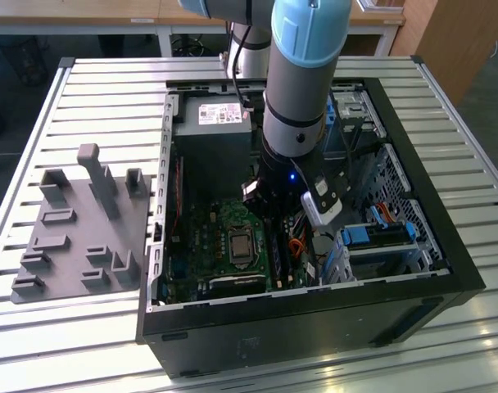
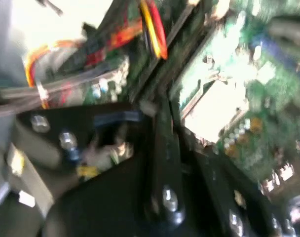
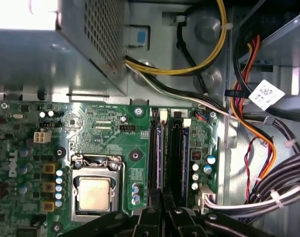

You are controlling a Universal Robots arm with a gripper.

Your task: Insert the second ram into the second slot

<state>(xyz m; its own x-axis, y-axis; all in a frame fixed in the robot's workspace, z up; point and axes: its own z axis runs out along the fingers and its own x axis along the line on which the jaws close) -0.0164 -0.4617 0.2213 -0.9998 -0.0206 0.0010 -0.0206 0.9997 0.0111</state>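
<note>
Inside the open computer case (image 1: 413, 286) my gripper (image 1: 272, 223) hangs low over the motherboard (image 1: 224, 246), beside the CPU socket (image 3: 94, 190). In the first wrist view two long black memory slots run side by side, each with a thin blue board edge along it. My gripper (image 3: 162, 217) lines up with the one nearer the socket, the second ram (image 3: 160, 158), standing on edge in its slot (image 3: 154, 158). The other stick (image 3: 185, 153) stands one slot further from the socket. The second wrist view is smeared; it shows the gripper's black body (image 2: 160, 197) and green board.
The grey power supply (image 1: 212, 123) fills the case's far end, and yellow, orange and black cable bundles (image 3: 248, 143) run close beside the slots. Drive bays with blue latches (image 1: 376, 237) sit on the exterior view's right. A grey fixture plate (image 1: 77, 237) lies outside the case.
</note>
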